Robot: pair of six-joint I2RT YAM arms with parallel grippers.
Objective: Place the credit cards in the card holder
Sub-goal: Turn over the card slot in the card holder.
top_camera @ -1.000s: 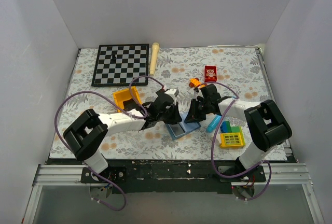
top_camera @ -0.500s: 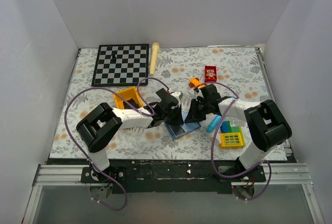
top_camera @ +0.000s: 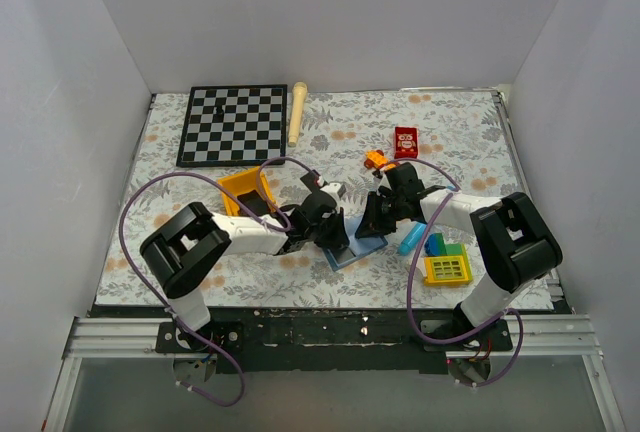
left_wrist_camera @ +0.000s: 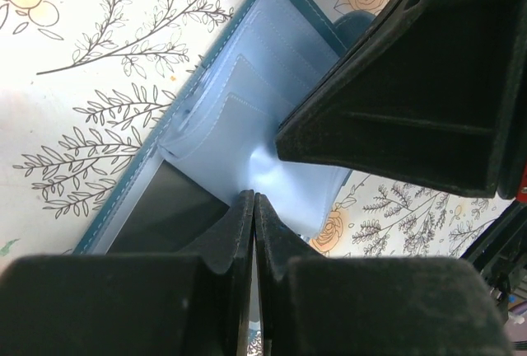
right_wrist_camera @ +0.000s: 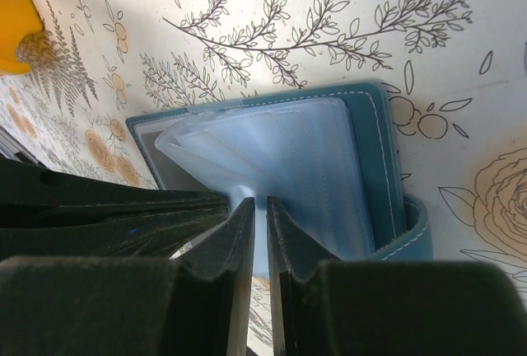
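**On the flowered tabletop, both claws meet over the open card holder**

Near the front middle of the flower-printed tabletop (top_camera: 460, 132) lies the small slate-blue folding card holder (top_camera: 360, 247), spread open like a book with its pale blue-grey inside facing up. One flat black credit card (left_wrist_camera: 169, 208) sits under a clear pocket on one half of it. The clear plastic leaves over the other half stand lifted and puckered.

The left claw (left_wrist_camera: 254, 198) has its fingers pressed tight together, tips right at the pucker. Whether they nip the plastic I cannot tell. The right claw (right_wrist_camera: 257, 203) comes in from the opposite side, its fingers drawn to a thin slit with a raised clear leaf pinched in it. The two claws are almost touching above the holder.

Just right of the holder lies a bright blue tube-shaped toy (top_camera: 412, 240), and beyond it a yellow grid block (top_camera: 446, 269). A yellow plastic bin (top_camera: 245, 192) stands behind the left arm. A black-and-white chessboard (top_camera: 232, 124), a pale wooden rod (top_camera: 297, 112) and a small red box (top_camera: 405, 141) lie toward the back.
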